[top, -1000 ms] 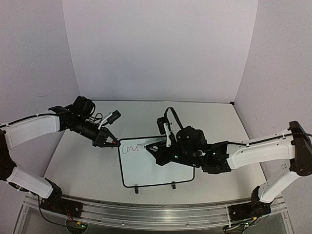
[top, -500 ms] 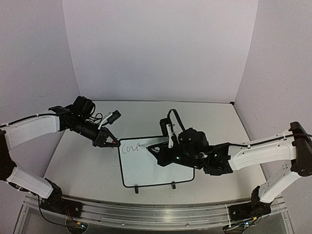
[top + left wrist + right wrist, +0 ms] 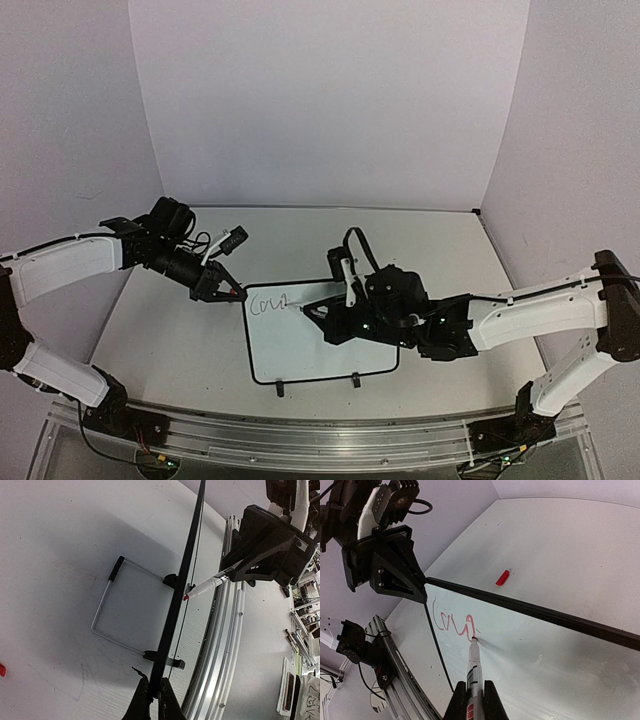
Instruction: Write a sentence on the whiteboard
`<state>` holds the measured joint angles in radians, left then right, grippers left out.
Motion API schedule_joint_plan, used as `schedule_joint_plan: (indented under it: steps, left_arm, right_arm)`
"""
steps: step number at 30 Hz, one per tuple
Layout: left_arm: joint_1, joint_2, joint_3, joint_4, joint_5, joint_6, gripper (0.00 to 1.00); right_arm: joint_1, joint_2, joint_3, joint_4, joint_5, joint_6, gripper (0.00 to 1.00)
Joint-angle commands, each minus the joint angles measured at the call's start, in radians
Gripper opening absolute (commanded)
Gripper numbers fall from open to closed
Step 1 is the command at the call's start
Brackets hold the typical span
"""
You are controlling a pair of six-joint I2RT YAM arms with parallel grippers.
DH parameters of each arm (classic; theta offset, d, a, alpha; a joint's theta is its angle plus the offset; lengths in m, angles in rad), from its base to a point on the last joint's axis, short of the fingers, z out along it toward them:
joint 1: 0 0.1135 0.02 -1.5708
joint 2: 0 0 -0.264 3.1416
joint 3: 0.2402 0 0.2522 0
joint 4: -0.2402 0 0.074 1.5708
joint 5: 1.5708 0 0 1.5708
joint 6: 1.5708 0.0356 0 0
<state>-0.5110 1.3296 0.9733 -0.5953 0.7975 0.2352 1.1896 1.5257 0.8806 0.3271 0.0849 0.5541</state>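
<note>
The whiteboard [image 3: 305,350] lies on the table, its two clips on the near edge. The sentence [image 3: 268,302] stands as a few cursive letters, roughly "Cour", at the board's top left; they look red in the right wrist view [image 3: 451,621]. My right gripper [image 3: 338,318] is shut on a white marker [image 3: 474,666] whose tip touches the board [image 3: 535,650] at the end of the last letter. My left gripper [image 3: 232,293] is shut on the board's black edge [image 3: 181,587] at its far left corner, fingertips [image 3: 142,697] pinching it.
A small red marker cap [image 3: 503,577] lies on the table just beyond the board's far edge. A wire stand [image 3: 107,610] shows under the board. The aluminium rail [image 3: 300,440] runs along the table's near edge. White walls enclose the back and sides.
The marker tip has traced one more stroke, lengthening the lettering rightwards. The right wrist shifted slightly right and nearer. The left arm has not moved.
</note>
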Motion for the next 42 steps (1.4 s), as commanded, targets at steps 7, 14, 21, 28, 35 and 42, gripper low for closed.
schedule_joint_plan:
  steps: [7,14,21,28,35,42]
  left_arm:
    - [-0.011,0.006,0.014,0.003,-0.061,0.012,0.00]
    - [-0.011,0.006,0.013,0.002,-0.063,0.012,0.00]
    - [-0.011,0.005,0.014,0.001,-0.063,0.012,0.00]
    - [-0.011,0.005,0.013,0.000,-0.065,0.011,0.00]
    - [-0.012,0.005,0.012,0.000,-0.066,0.012,0.00]
    - [-0.012,0.005,0.013,0.000,-0.065,0.012,0.00]
  right_arm:
    - [-0.005,0.000,-0.016,-0.008,-0.018,0.020,0.00]
    - [-0.002,0.018,-0.007,-0.008,-0.037,0.024,0.00]
    - [0.004,0.010,-0.005,-0.019,-0.039,0.025,0.00]
    - [0.007,-0.002,-0.015,0.000,0.008,0.026,0.00]
    - [0.007,-0.007,-0.018,0.051,0.049,0.019,0.00]
    - [0.007,-0.032,-0.034,0.069,0.089,0.017,0.00]
